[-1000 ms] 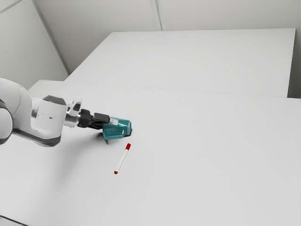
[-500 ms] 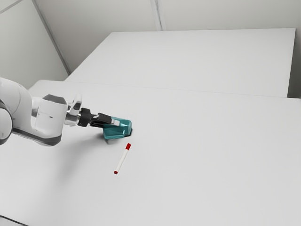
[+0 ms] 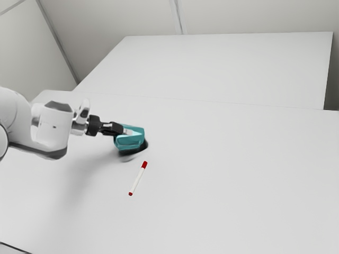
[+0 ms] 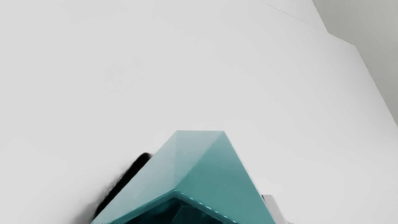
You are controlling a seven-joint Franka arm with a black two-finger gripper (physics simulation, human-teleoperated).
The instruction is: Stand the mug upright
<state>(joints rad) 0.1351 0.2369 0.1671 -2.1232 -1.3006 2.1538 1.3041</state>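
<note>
A marker (image 3: 137, 180) lies flat on the white desk (image 3: 238, 169), its body white, with red at both ends, the longer red end toward the exterior view's top; a second pale surface (image 3: 228, 69) sits beyond the desk, a thin seam (image 3: 185, 99) between them; light grey walls (image 3: 106, 26) stand behind; a thin dark line (image 3: 16, 247) crosses the exterior view's lower left corner.

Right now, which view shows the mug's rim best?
Wrist view: the rim runs close up as a bent edge beside the dark inside, though the picture cuts part of it off. The exterior view has the mug small, the claw against it, the rim too small to make out.
</note>
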